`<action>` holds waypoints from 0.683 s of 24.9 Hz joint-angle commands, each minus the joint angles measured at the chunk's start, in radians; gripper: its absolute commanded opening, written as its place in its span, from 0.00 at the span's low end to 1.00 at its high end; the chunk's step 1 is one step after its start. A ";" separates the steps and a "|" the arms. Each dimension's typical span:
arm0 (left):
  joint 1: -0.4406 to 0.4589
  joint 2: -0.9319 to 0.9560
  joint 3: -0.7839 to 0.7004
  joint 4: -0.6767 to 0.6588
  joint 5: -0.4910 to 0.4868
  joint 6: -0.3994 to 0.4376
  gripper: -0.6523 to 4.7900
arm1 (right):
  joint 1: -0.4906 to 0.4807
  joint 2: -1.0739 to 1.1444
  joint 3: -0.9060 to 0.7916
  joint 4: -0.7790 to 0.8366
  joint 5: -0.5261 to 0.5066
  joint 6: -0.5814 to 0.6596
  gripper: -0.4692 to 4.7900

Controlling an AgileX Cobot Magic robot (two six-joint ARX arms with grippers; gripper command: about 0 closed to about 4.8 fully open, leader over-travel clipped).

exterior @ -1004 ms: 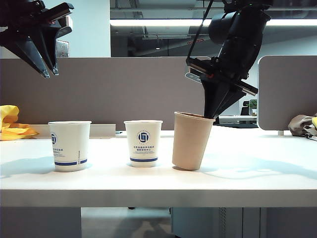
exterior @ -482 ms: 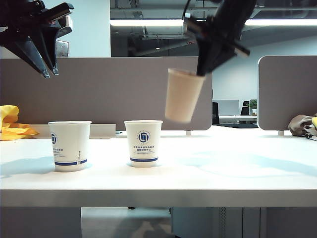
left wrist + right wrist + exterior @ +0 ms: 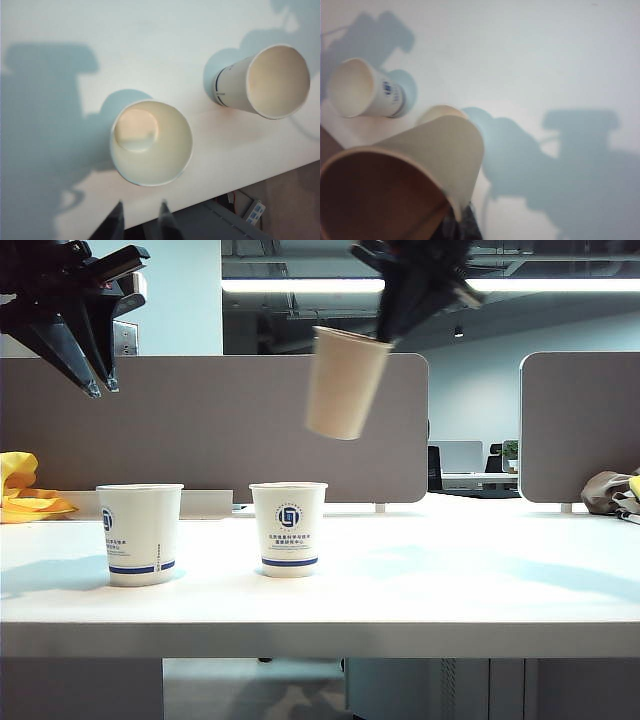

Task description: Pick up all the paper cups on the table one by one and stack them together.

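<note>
Two white paper cups with blue logos stand upright on the table (image 3: 450, 590), one at the left (image 3: 140, 535) and one in the middle (image 3: 289, 529). The plain brown cup (image 3: 345, 383) hangs tilted high in the air, above and slightly right of the middle cup. My right gripper (image 3: 383, 332) is shut on its rim. In the right wrist view the brown cup (image 3: 405, 185) fills the foreground, pinched in the gripper (image 3: 460, 215), with two white cups beyond, one mostly hidden. My left gripper (image 3: 102, 388) hovers open and empty high above the left cup (image 3: 151, 142).
Grey partition panels (image 3: 220, 420) stand behind the table. A yellow object (image 3: 25, 495) lies at the far left and a crumpled cloth (image 3: 612, 492) at the far right. The table's front edge (image 3: 210, 195) runs just beyond the left gripper's fingertips.
My right gripper has lifted the brown cup off the table and carried it up and to the left, towards the middle white cup. The left arm has not moved.
</note>
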 commanded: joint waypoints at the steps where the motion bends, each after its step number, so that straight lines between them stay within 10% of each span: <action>1: 0.000 -0.004 0.002 0.007 0.008 0.004 0.29 | 0.066 0.032 0.007 0.052 -0.004 0.000 0.09; 17: 0.000 -0.004 0.002 0.003 0.008 0.004 0.29 | 0.075 0.134 0.008 0.065 0.021 -0.004 0.09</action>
